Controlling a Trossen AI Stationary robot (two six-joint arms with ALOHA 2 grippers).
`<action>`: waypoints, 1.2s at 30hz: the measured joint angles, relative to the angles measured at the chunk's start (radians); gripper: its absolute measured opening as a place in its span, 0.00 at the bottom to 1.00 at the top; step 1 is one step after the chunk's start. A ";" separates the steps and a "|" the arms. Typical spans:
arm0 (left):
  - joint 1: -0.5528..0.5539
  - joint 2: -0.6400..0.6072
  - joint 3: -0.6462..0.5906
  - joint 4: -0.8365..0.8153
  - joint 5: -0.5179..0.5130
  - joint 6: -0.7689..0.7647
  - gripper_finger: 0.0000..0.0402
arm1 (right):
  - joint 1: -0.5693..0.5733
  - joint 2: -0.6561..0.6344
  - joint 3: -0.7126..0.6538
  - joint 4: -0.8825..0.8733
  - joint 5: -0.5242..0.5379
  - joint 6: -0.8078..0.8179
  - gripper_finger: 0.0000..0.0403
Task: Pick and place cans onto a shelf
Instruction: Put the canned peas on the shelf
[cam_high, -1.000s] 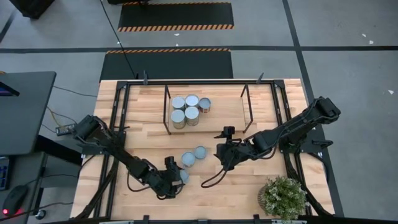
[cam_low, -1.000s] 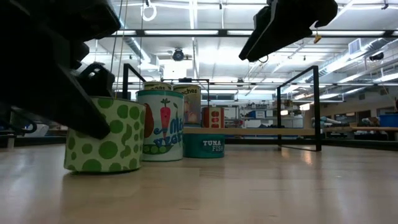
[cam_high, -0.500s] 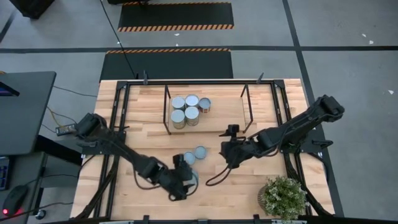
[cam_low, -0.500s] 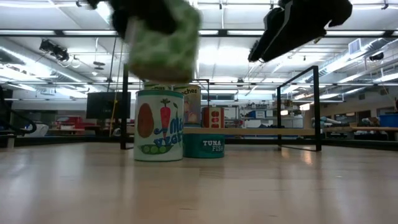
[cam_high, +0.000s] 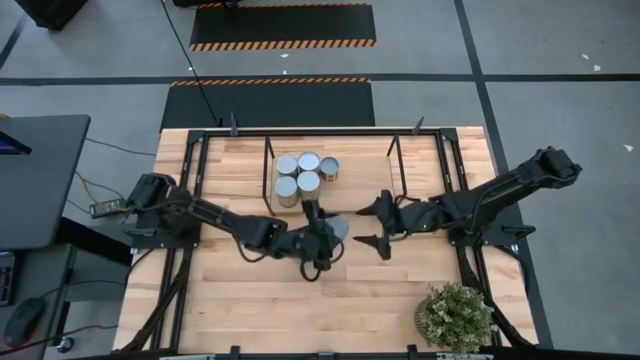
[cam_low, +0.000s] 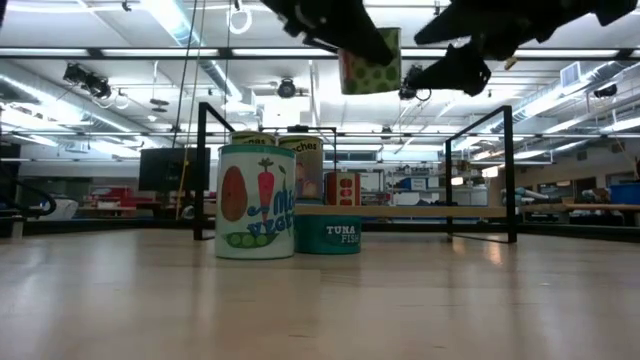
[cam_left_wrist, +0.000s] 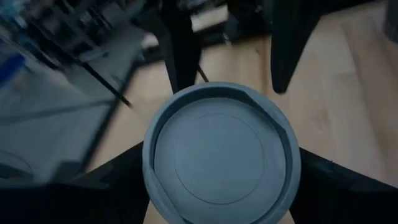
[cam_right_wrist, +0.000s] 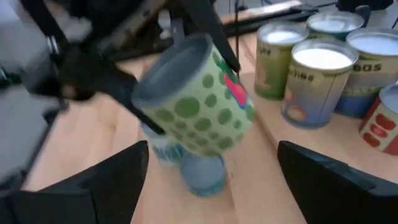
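Note:
A green-dotted can (cam_right_wrist: 199, 102) with a grey-blue top (cam_left_wrist: 221, 152) hangs tilted in the air, with my left gripper (cam_high: 330, 236) holding it, in front of the shelf (cam_high: 268, 180). Several cans (cam_high: 300, 175) stand on the shelf's left part. Two more cans stand on the table below: a tall vegetable can (cam_low: 256, 200) and a low tuna can (cam_low: 327, 232). My right gripper (cam_high: 378, 227) hovers open just right of the held can, nothing between its fingers. My left gripper pinches the green-dotted can's side wall (cam_right_wrist: 146, 115) between its two fingers, one on each side of the round top (cam_left_wrist: 155, 186). The fingers (cam_right_wrist: 99, 78) come slanting down from the table's left. The can is lifted clear of the table (cam_low: 368, 62) and tilted, its top toward that arm.
A potted plant (cam_high: 455, 315) stands at the table's near right corner. The shelf's thin dark posts (cam_low: 508, 170) rise on either side of its opening; its right half (cam_high: 365, 170) has bare wood. Black rails (cam_high: 190, 180) run along the table's sides.
My left gripper has lifted the green-dotted can off the table's near left part and carried it up, right and toward the shelf, rolling as it went; the can now tilts. My right gripper has drawn back toward the right and far side and rolled, staying open.

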 joint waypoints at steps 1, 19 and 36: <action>0.010 0.000 0.000 0.017 -0.004 0.035 0.73 | -0.007 -0.012 -0.006 0.017 -0.009 0.014 0.90; 0.201 0.008 -0.002 0.033 0.318 -0.209 0.73 | -0.014 -0.058 0.003 -0.104 0.119 -0.346 0.90; 0.206 0.008 -0.001 0.159 0.296 -0.174 0.73 | -0.058 0.002 0.002 -0.060 0.139 -0.289 0.92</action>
